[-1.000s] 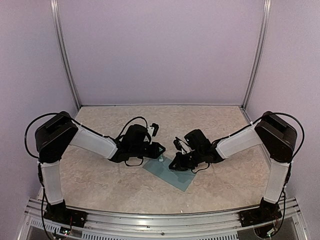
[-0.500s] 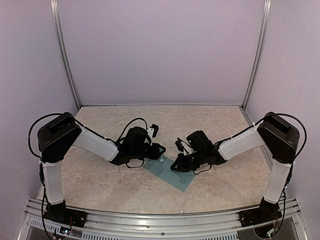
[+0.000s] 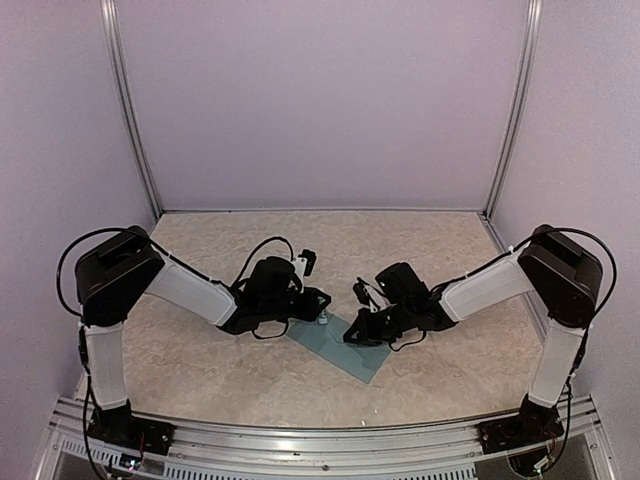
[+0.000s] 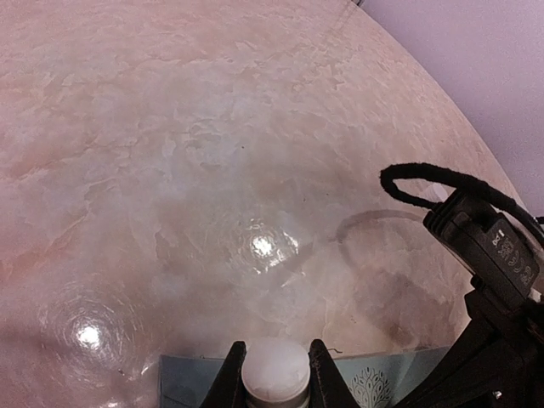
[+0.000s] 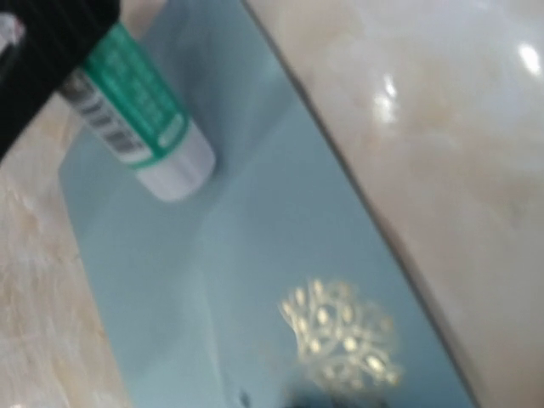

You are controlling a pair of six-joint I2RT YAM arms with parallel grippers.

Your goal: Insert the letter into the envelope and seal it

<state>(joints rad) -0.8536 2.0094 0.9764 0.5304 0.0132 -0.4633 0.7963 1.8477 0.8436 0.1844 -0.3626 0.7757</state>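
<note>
- the envelope [image 3: 345, 355] lies flat on the marble-patterned table [image 3: 200, 360], near the middle and toward the front edge. it is turned diagonally, between the two arms' tips.
- the left gripper [image 4: 274, 382] pinches a glue stick [image 4: 274, 371]. its fingers [image 4: 231, 378] sit close on either side of the round white body.
- in the right wrist view the glue stick is green and white with a barcode label. it is tilted, and its white end is down on the teal paper near the envelope's far-left corner.
- the right gripper [image 3: 355, 333] has its jaws pressed together and holds nothing. its tip sits low over the far-right part of the envelope, just beside the glue stick. whether it touches the paper i cannot tell.
- a gold ornament [image 5: 340, 340] is printed on the envelope's upper face, apart from the stick's end.
- the right arm's black wrist and looped cable [image 4: 442, 178] show at the right of the left wrist view.
</note>
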